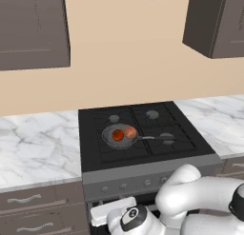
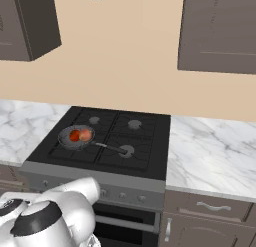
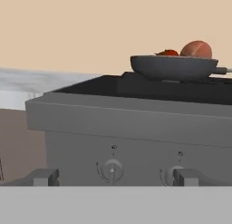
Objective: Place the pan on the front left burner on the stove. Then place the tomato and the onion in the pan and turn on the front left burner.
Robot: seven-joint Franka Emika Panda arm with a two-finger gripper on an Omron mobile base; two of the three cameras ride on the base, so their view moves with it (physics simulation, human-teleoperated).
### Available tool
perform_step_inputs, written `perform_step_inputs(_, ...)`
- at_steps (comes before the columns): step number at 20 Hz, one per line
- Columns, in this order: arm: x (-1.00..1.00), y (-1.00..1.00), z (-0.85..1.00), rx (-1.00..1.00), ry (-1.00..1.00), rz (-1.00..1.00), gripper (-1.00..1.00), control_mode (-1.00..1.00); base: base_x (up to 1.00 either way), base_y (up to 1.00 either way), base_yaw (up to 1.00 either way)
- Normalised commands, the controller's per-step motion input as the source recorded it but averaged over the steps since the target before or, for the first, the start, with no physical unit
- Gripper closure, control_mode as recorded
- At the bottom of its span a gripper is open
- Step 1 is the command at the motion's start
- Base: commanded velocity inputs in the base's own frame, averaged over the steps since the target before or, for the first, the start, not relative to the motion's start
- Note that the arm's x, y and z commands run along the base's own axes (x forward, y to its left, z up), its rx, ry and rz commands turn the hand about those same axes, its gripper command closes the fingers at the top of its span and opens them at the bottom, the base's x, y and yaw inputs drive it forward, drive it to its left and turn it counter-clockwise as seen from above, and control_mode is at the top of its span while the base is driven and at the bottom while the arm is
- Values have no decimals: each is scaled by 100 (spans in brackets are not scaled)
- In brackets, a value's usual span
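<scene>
The dark grey pan (image 1: 108,137) (image 2: 66,140) (image 3: 172,67) sits on the black stove (image 1: 187,140) (image 2: 142,141) at its front left, covering the front left burner. Inside it lie the red tomato (image 1: 117,134) (image 2: 74,136) (image 3: 168,52) and, touching it, the paler onion (image 1: 130,131) (image 2: 85,134) (image 3: 195,49). The pan's handle (image 1: 155,138) points right. My gripper (image 3: 115,177) is open and low in front of the stove's grey front panel (image 3: 136,123). Its fingertips (image 3: 43,177) stand either side of the leftmost knob (image 3: 112,169), a short way off it. Nothing is between them.
A second knob (image 3: 170,174) sits right of the first. Marble counters (image 1: 38,148) (image 2: 210,156) flank the stove, with drawers (image 1: 28,200) (image 2: 210,208) under them. Wall cabinets (image 1: 33,29) (image 2: 220,31) hang above. The oven door is below the panel.
</scene>
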Motion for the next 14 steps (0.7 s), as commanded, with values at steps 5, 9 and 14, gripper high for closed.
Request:
perform_step_inputs(5,14,0,-12,1,-7,0,-100,-100,0,0,0)
perform_step_inputs(9,0,0,-4,3,-6,0,-100,-100,0,0,0)
perform_step_inputs(14,0,-8,-1,2,-7,0,-100,-100,0,0,0)
